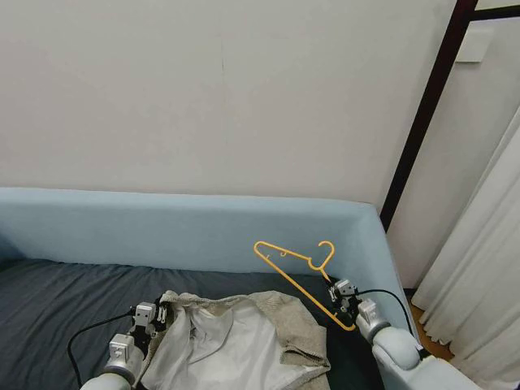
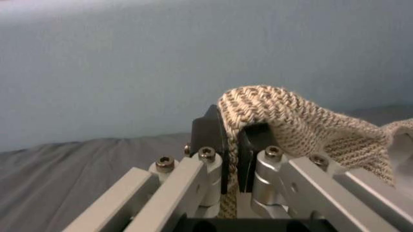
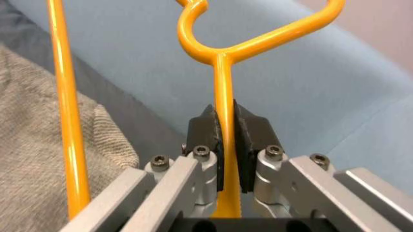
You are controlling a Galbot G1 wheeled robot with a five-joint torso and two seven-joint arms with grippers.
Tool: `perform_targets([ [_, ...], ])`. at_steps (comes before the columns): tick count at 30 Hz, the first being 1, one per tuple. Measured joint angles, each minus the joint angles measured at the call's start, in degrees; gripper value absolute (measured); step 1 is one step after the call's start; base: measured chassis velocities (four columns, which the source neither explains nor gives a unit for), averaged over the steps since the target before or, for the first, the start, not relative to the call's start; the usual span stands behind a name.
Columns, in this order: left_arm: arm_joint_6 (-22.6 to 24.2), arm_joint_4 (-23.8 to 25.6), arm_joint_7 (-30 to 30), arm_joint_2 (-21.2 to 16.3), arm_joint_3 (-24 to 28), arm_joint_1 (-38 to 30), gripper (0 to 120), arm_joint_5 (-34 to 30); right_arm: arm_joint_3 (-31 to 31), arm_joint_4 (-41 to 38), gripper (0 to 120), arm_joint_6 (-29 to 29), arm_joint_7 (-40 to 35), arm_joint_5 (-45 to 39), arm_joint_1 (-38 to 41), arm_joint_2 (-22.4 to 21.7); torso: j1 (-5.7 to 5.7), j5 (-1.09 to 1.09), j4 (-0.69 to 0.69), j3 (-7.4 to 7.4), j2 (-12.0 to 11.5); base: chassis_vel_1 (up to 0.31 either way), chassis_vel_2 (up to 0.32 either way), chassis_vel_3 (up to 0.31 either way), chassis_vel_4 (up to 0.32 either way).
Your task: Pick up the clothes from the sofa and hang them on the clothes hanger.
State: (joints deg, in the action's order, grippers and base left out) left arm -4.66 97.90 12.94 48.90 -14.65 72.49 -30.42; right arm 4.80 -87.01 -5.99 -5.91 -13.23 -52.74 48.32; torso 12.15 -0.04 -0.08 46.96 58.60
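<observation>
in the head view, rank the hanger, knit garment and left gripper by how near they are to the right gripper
1. orange hanger: clamped in the right gripper itself, so touching.
2. knit garment: lying just to that gripper's left.
3. left gripper: far left, shut on the garment's other edge.

Head camera looks down on the sofa (image 1: 203, 231); both wrist cameras face it from close up.

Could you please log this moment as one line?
left hand: shut on sweater edge | right hand: shut on orange hanger | sweater: resting on sofa | hanging: not done
</observation>
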Motion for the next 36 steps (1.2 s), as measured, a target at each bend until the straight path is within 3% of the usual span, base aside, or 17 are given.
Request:
perform_targets([
  [8,3.0,3.9,1.2,-2.0,0.7,0.2,2,-2.3,-4.6,-8.3,4,-3.3,-2.5,12.1,-8.8,-2.5,0.00,-0.01,0.00,-0.01,0.0,0.000,0.000,0.000,0.000],
  [17,14.7,15.6,10.1,-3.8,1.3,1.4,2,-9.4,-4.5,-14.2,4,-5.9,-2.3,20.2,-17.9,-3.5,0.00,0.00,0.00,-0.01,0.0,0.000,0.000,0.000,0.000],
  [23,17.5,18.9,12.1,-5.7,3.1,-0.1,2,-13.0,-1.8,-14.5,4,-5.7,-2.3,20.5,-18.3,-2.2,0.00,-0.01,-0.01,0.00,0.0,0.000,0.000,0.000,0.000],
  [36,17.7,24.0,12.5,-7.6,4.2,1.7,2,-15.5,6.5,-9.3,4,-1.7,-4.3,15.8,-11.2,4.0,0.00,-0.01,0.02,0.00,0.0,0.000,0.000,0.000,0.000],
])
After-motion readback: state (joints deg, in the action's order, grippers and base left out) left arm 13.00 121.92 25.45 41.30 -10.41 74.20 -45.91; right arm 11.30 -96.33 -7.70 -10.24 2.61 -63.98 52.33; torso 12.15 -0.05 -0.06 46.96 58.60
